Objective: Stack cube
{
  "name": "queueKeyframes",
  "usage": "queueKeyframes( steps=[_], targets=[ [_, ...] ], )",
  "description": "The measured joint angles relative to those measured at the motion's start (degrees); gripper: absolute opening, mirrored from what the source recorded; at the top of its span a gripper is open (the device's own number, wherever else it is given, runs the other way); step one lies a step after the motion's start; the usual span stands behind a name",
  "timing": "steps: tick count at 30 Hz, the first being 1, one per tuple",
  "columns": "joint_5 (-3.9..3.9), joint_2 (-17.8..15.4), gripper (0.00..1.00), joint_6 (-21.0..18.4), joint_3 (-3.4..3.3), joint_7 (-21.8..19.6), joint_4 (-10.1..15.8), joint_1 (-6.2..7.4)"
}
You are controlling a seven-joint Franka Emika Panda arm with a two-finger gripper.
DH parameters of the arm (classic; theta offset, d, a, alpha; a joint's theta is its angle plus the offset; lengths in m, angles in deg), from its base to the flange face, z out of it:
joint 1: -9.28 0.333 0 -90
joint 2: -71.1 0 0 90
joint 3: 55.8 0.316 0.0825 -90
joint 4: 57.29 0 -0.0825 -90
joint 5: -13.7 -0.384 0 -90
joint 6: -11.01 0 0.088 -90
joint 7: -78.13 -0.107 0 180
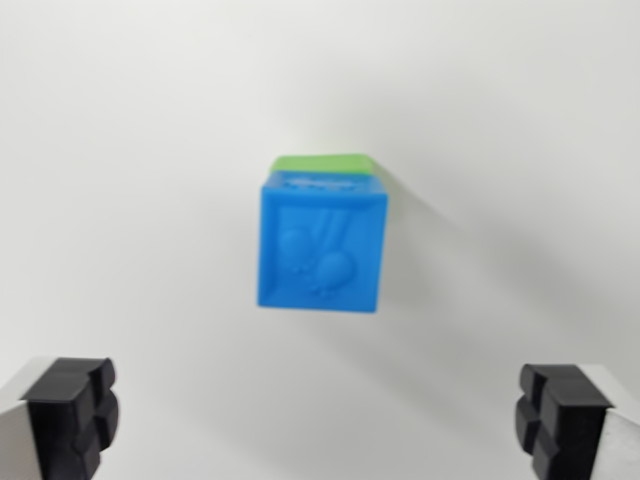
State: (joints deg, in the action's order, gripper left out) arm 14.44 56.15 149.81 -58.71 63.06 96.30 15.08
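Observation:
A blue cube with an embossed figure on its top face sits on top of a green cube; only a strip of the green one shows at the blue cube's far edge. Both stand on a white surface in the middle of the wrist view. My gripper is above them and nearer the lower edge of the picture, open wide. One black fingertip shows at the lower left and the other fingertip at the lower right. Nothing is between them.
The white surface runs all round the stack. A soft shadow falls to the right of the cubes.

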Motion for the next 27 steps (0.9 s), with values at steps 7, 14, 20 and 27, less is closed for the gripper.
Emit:
queueKeyframes(
  steps=[7,14,20,27],
  targets=[
    [0.10,-3.72,1.00,-5.62,0.03,-0.10,-1.91,0.00],
    [0.15,-6.59,1.00,-10.75,0.08,-0.17,-4.15,0.00],
    [0.17,-8.43,1.00,-14.54,0.13,-0.21,-6.11,0.00],
    [0.17,-10.11,1.00,-18.61,0.18,-0.23,-8.53,0.00]
  ],
)
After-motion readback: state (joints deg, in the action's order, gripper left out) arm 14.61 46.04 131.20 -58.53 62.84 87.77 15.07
